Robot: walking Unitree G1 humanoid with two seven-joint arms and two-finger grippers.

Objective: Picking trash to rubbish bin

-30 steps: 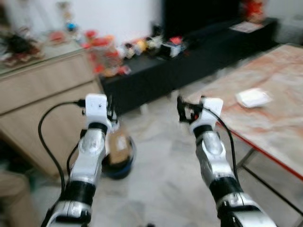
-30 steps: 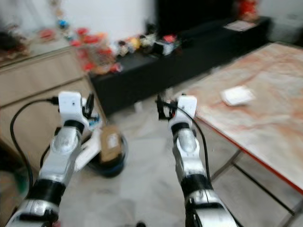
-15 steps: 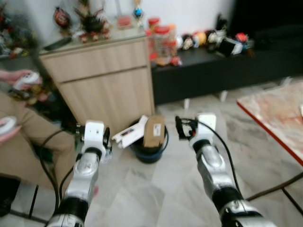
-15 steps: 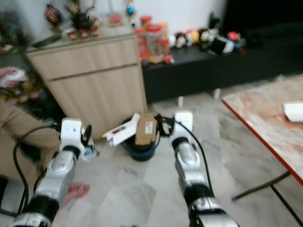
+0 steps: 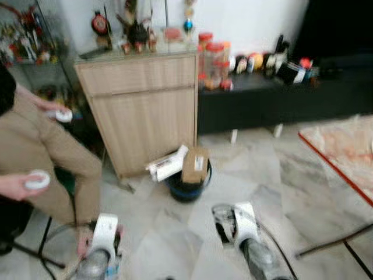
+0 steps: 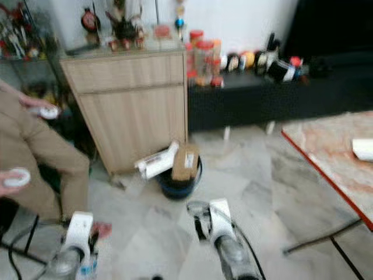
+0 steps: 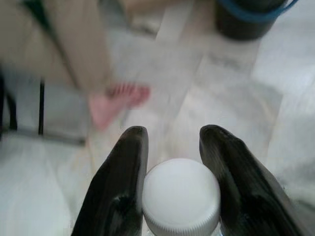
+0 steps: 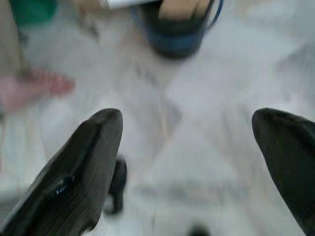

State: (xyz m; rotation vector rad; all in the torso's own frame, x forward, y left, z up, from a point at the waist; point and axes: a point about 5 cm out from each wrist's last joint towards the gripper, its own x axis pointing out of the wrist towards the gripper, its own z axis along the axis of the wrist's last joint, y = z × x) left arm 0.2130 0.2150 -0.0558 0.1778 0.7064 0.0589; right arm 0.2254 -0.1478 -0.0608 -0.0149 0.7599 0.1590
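Note:
A dark blue rubbish bin (image 5: 186,188) stands on the floor before a wooden cabinet. A brown cardboard box (image 5: 195,165) and a white carton (image 5: 168,164) stick out of it. My left gripper (image 7: 174,132) is shut on a bottle with a white cap (image 7: 180,196), held well above the floor. My right gripper (image 8: 187,118) is open wide with nothing between its fingers, and the bin (image 8: 177,29) lies ahead of it. Both arms sit low in the eye views, the right wrist (image 5: 240,220) short of the bin.
A person in beige clothes (image 5: 41,151) sits at the left holding white controllers, one bare foot (image 7: 120,101) near my left gripper. The wooden cabinet (image 5: 145,105) and a black bench (image 5: 274,96) stand behind. A red-edged table (image 5: 344,157) is at the right.
The camera has swung left and tipped, bringing the cabinet, bin and seated person into view. Both arms have dropped lower in the picture. The bottle stays in the left gripper.

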